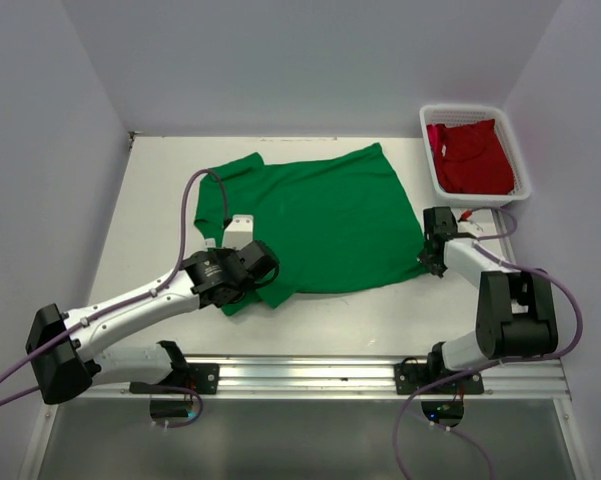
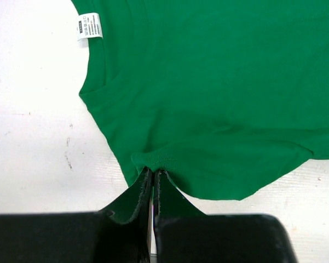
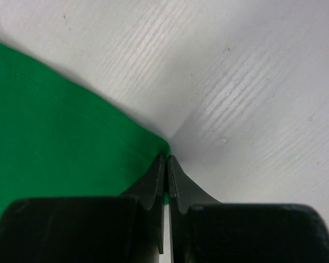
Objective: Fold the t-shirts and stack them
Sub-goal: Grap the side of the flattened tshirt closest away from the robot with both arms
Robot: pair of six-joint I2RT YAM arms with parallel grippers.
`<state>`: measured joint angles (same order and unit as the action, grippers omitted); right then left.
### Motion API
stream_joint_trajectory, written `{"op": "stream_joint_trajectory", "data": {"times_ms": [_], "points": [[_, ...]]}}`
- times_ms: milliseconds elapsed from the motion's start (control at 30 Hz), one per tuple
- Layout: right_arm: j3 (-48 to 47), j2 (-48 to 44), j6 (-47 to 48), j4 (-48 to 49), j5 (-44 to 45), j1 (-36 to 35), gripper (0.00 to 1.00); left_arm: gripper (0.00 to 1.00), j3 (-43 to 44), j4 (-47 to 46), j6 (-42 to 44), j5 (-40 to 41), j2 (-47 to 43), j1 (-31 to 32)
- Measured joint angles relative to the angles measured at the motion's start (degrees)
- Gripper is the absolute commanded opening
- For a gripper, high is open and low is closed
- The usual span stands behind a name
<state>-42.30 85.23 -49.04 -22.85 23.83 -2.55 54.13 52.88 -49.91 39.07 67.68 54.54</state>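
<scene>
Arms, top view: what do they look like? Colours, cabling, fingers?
The left arm and right arm match: white links with chunky black joint housings. A purple cable loops along each one. Both bases bolt to a silver rail. The left fingers and right fingers are matte black and taper to the tips. No markings are legible.

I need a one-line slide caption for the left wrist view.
Left gripper shut on an edge of the green t-shirt, which lies on the white table.
</scene>
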Motion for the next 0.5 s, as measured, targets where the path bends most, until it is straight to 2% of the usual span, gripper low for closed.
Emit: {"op": "stream_joint_trajectory", "data": {"times_ms": [233, 500], "points": [[3.28, -9.16, 0.28, -5.40, -3.54, 0.04, 0.00, 0.00, 0.07, 1.16, -0.02, 0.15, -1.03, -0.15], [2.69, -20.68, 1.81, -12.20, -5.86, 0.04, 0.00, 0.00, 3.10, 4.70, -0.07, 2.19, -2.93, -0.15]]}}
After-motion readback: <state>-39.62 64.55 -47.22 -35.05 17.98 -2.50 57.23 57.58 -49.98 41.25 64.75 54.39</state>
